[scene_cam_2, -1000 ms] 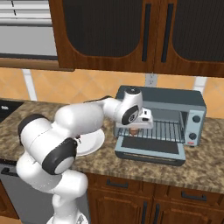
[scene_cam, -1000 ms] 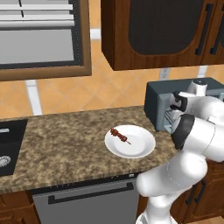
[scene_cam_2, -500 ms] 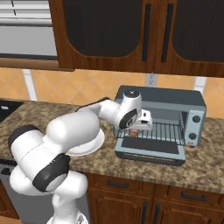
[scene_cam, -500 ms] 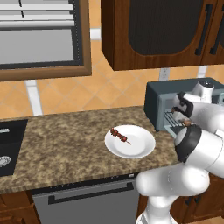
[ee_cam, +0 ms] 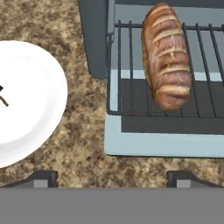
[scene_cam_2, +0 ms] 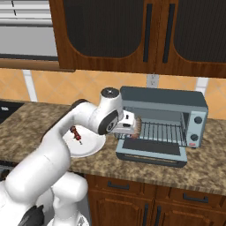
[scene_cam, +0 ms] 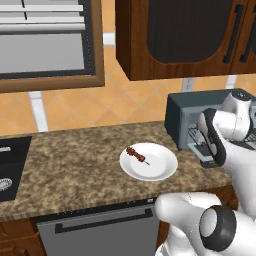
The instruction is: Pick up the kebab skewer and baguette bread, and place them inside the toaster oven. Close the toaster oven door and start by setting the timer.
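light: even, bright | shadows: faint | glare: none | blur: none, slightly pixelated render

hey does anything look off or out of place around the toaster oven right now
Nothing looks spilled or damaged. The baguette bread lies on the wire rack of the toaster oven, near the rack's front edge, beyond the open gripper. The toaster oven door hangs open, and the kebab skewer is on the white plate.

A home kitchen: dark wooden wall cabinets with long black handles (scene_cam_2: 148,32) hang above an orange tiled backsplash (scene_cam: 125,102) and a speckled brown granite counter (scene_cam: 70,162). A boxy blue-grey toaster oven (scene_cam_2: 164,119), a round white plate (scene_cam: 149,162), a black sink (scene_cam: 10,167) and a grey dishwasher front (scene_cam: 100,232) confirm it.
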Available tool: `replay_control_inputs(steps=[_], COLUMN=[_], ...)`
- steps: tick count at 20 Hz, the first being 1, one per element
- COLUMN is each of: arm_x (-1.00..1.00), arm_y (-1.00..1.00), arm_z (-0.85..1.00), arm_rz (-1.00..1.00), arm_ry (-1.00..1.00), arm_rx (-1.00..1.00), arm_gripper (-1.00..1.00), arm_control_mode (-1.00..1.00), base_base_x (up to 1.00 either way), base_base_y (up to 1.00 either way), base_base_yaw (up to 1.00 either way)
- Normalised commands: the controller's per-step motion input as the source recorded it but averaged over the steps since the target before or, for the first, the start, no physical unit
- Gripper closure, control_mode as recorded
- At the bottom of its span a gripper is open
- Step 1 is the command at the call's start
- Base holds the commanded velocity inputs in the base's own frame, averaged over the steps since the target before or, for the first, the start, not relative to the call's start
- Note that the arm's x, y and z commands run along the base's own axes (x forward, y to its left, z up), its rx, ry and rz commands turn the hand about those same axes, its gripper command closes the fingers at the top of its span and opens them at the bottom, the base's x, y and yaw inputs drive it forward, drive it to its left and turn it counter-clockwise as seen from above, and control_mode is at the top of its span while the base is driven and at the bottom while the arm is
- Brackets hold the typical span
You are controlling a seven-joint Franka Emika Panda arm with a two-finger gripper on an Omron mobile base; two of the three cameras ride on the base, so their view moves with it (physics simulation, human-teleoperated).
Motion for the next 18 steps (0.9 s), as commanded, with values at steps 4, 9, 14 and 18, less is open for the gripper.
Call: replay_control_inputs(steps=[4,9,14,18], arm_x=[-0.36,0.41,0.83,0.87], arm_y=[1.00,1.00,0.97,0.77], arm_z=[0.00,-0.04,-0.22,-0.44], arm_rz=[0.14,0.27,0.21,0.12], arm_ry=[0.00,0.04,0.10,0.16], arm_rx=[-0.01,0.02,0.06,0.05], arm_gripper=[-1.00,-1.00,-1.00,-1.00], arm_control_mode=[-1.00,-1.00,-1.00,-1.00], base_base_x=[0.00,0.00,0.00,0.00], base_base_y=[0.00,0.00,0.00,0.00], base_base_yaw=[0.00,0.00,0.00,0.00])
